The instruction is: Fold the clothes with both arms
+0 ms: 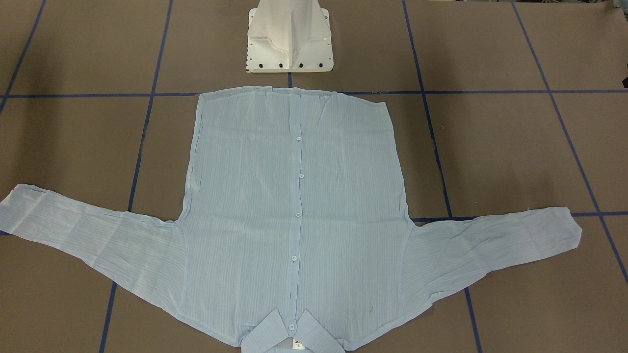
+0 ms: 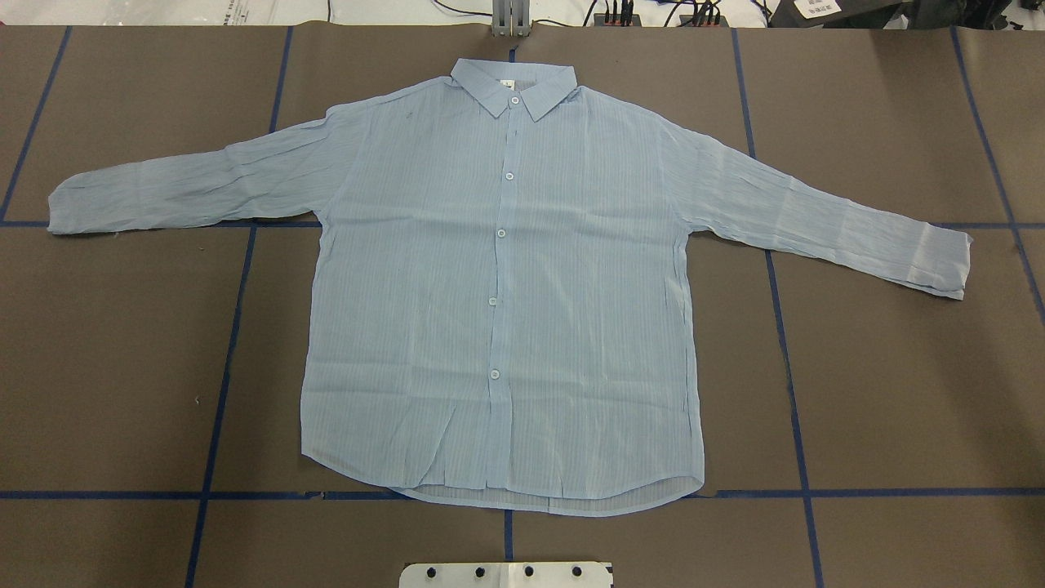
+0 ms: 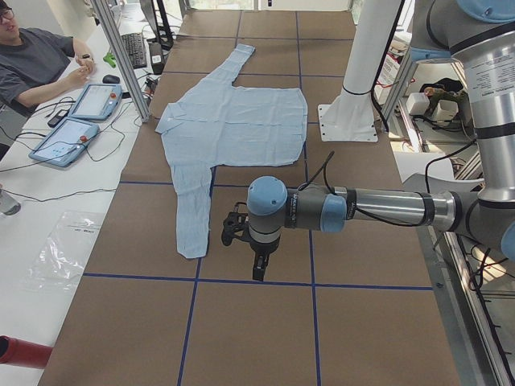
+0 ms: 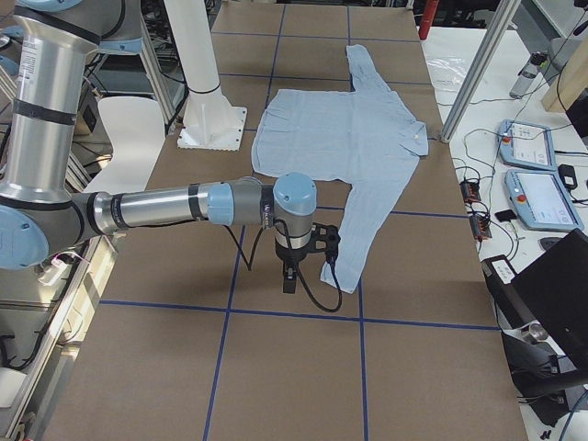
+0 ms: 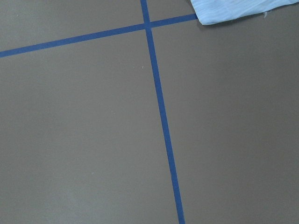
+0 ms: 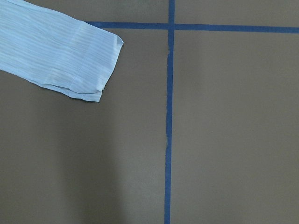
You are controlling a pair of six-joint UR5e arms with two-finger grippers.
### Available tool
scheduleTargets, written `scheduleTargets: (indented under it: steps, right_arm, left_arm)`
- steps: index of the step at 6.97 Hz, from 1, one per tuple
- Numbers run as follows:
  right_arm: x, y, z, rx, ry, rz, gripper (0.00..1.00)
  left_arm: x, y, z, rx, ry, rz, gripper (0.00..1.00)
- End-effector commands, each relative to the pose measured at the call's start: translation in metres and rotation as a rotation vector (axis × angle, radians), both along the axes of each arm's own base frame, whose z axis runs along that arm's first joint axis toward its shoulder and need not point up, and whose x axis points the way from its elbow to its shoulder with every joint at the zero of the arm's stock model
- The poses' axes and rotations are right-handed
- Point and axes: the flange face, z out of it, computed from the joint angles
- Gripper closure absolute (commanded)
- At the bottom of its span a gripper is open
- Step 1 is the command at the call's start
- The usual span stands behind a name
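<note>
The light blue striped shirt (image 2: 506, 278) lies flat on the brown table, buttoned, front up, both sleeves spread out, collar (image 2: 514, 86) on the side away from the robot. My left gripper (image 3: 258, 269) hangs above the table just beside the left sleeve's cuff (image 3: 191, 241); I cannot tell whether it is open or shut. My right gripper (image 4: 288, 278) hangs beside the other cuff (image 4: 338, 271); I cannot tell its state either. Each wrist view shows only a cuff end, left (image 5: 233, 9) and right (image 6: 60, 56), and no fingers.
The white pedestal base (image 1: 289, 41) stands near the shirt's hem. Blue tape lines (image 2: 784, 327) cross the table. An operator (image 3: 36, 60) sits at a side bench with tablets (image 3: 68, 141). Teach pendants (image 4: 542, 197) lie on the bench.
</note>
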Motion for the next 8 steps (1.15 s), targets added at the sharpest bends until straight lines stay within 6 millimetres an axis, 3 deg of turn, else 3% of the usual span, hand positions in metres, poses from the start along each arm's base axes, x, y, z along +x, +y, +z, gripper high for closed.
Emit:
scheduleTargets:
  steps: [1, 2, 3, 5, 7, 8]
  right_arm:
    - [0.000, 0.000, -0.001, 0.002, -0.001, 0.000, 0.00]
    - [0.000, -0.001, -0.001, 0.002, -0.001, 0.000, 0.00]
    - [0.000, -0.003, -0.004, 0.010, -0.002, 0.001, 0.00]
    - [-0.003, -0.019, -0.018, 0.050, -0.006, -0.002, 0.00]
    - [-0.028, -0.070, -0.050, 0.111, -0.015, -0.027, 0.00]
    - [-0.049, -0.103, -0.061, 0.110, -0.020, -0.035, 0.00]
  left_arm:
    - [0.000, -0.001, -0.002, 0.006, 0.000, 0.000, 0.00]
    - [0.000, -0.001, -0.010, 0.021, 0.004, 0.000, 0.00]
    - [0.000, -0.003, -0.031, 0.061, 0.004, -0.001, 0.00]
    - [0.002, -0.009, -0.039, 0.093, -0.011, 0.005, 0.00]
    - [0.001, -0.017, -0.046, 0.152, -0.011, -0.003, 0.00]
    - [0.002, -0.036, -0.068, 0.201, -0.004, -0.007, 0.00]
